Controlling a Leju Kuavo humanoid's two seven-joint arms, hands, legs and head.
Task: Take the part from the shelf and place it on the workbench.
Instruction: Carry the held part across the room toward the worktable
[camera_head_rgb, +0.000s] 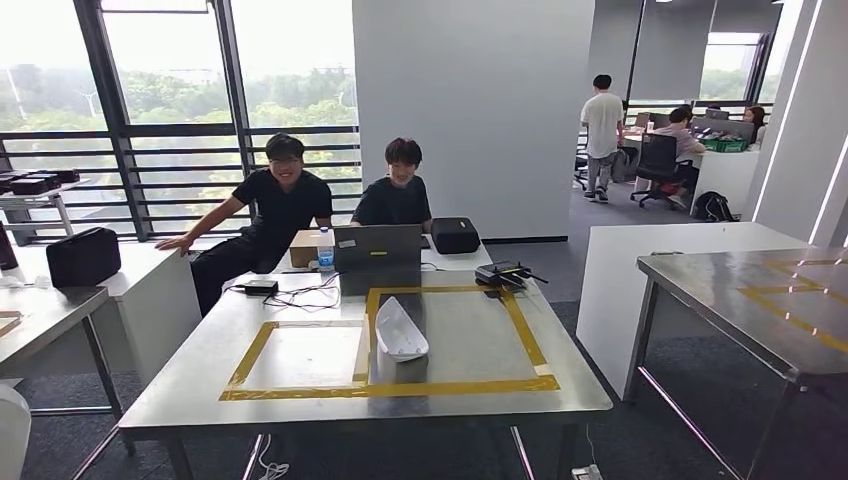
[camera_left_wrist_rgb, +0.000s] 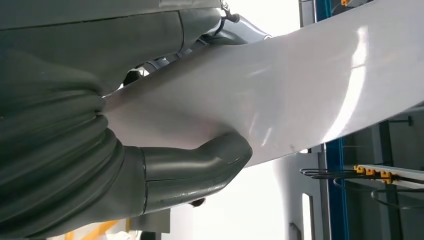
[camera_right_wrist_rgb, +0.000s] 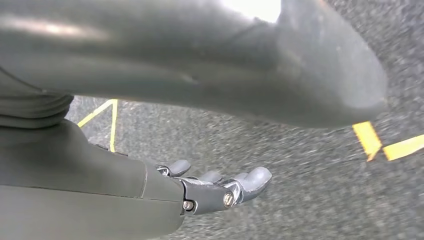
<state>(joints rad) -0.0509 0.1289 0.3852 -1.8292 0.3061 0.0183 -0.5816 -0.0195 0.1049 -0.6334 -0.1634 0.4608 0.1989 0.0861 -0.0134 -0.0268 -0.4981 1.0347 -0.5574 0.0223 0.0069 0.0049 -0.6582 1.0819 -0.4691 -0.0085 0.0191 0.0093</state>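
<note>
Steel workbench (camera_head_rgb: 300, 400) ahead, taped in yellow, one white part (camera_head_rgb: 400, 332) already there. Left hand (camera_left_wrist_rgb: 190, 170) gripping another white part (camera_left_wrist_rgb: 280, 95); right hand (camera_right_wrist_rgb: 220, 187) loosely spread, empty. Carrying step; next, closing in and setting down.

The head view looks forward and down at the workbench (camera_head_rgb: 300, 400) from some distance. Both wrist views sit very close behind their own hands.

A part (camera_head_rgb: 400, 331) is lying at the middle of the desk (camera_head_rgb: 300, 405) inside the tape outline (camera_head_rgb: 520, 335); a laptop (camera_head_rgb: 377, 248) is sitting at its 12 o'clock; a second desk (camera_head_rgb: 745, 300) is standing at 3 o'clock.
</note>
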